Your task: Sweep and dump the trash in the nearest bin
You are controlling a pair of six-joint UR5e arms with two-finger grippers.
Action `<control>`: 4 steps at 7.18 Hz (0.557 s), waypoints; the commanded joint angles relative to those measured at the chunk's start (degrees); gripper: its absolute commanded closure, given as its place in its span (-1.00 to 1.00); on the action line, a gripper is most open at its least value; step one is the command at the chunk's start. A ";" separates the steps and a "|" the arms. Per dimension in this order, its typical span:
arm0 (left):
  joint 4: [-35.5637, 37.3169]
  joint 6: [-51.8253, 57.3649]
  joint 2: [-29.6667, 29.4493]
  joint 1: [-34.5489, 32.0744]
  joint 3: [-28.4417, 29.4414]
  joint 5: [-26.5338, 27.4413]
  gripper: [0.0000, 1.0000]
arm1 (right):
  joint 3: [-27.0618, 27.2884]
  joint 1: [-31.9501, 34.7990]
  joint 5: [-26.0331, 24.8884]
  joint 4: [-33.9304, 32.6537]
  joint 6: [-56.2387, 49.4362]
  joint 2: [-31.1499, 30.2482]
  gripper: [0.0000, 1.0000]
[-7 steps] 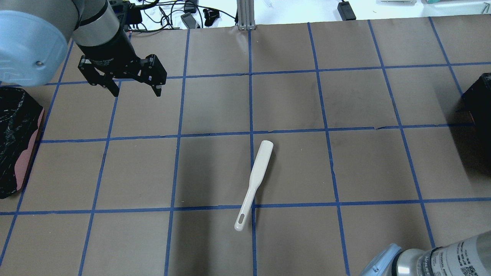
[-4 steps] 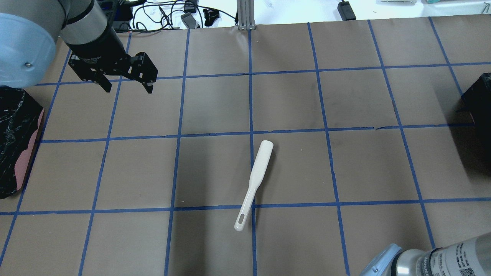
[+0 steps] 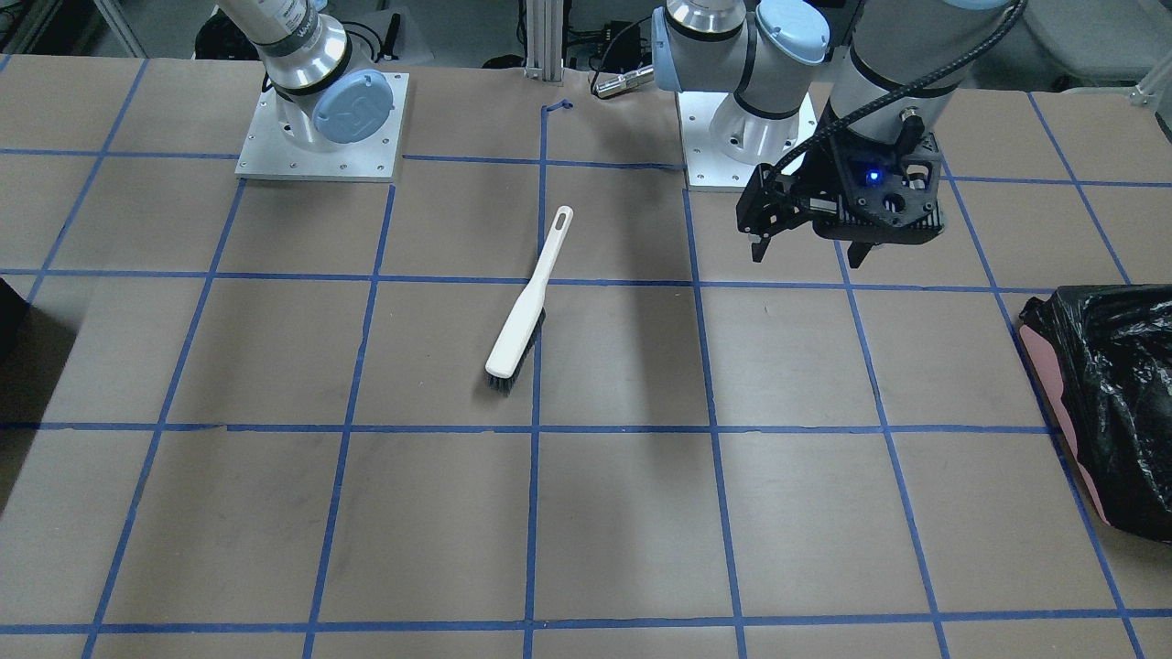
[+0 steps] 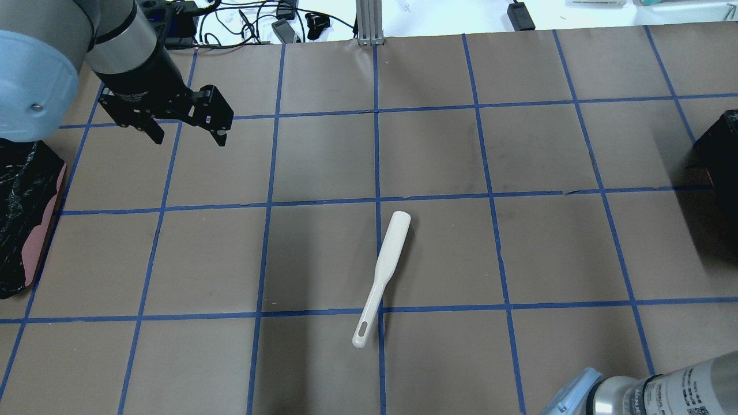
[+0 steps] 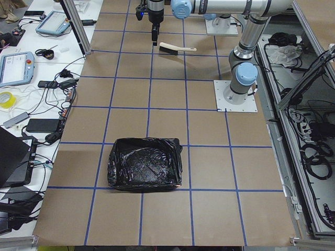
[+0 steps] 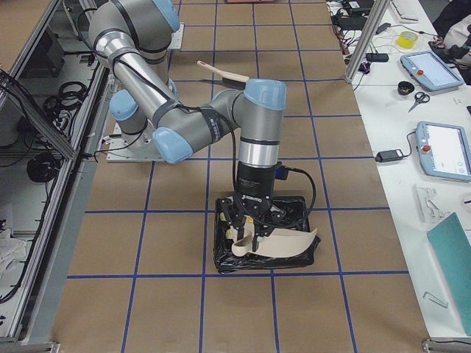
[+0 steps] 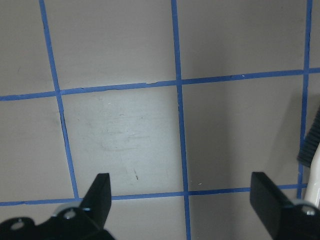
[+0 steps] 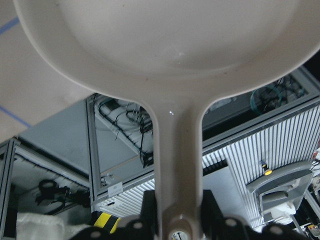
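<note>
Yellow trash shows in the bin in the right side view. My left gripper [image 4: 187, 137] hangs open and empty above the table's far-left squares; it also shows in the front view as the left gripper [image 3: 806, 254] and in its wrist view as the left gripper [image 7: 182, 200] over bare paper. In the right side view my right gripper [image 6: 248, 234] holds a cream dustpan [image 6: 283, 244] tilted over the black-lined bin [image 6: 221, 254]. In the wrist view the right gripper [image 8: 177, 215] is shut on the dustpan's handle [image 8: 177, 150].
A white brush [image 4: 383, 271] lies loose near the table's middle, bristles down, also seen as the brush [image 3: 526, 311]. A second black-bagged bin [image 4: 23, 213] stands at the table's left end. Blue tape lines grid the brown paper. Cables and devices lie beyond the far edge.
My left gripper has drifted a little to the left, still open. The brush has not moved.
</note>
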 commanded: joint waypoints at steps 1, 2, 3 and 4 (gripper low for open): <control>0.08 0.23 0.23 0.11 -0.21 -0.47 -1.00 | 0.56 7.31 8.41 3.76 11.74 -1.23 1.00; 0.08 0.67 0.23 0.37 -0.12 -0.47 -1.00 | 0.82 13.45 11.13 7.78 22.08 -1.24 1.00; 0.00 1.45 0.49 1.07 -0.12 -0.56 -1.00 | 0.83 18.90 15.86 11.48 34.28 -1.15 1.00; 0.00 1.46 0.58 1.43 -0.12 -0.47 -1.00 | 0.91 24.79 18.87 13.69 45.71 -0.80 1.00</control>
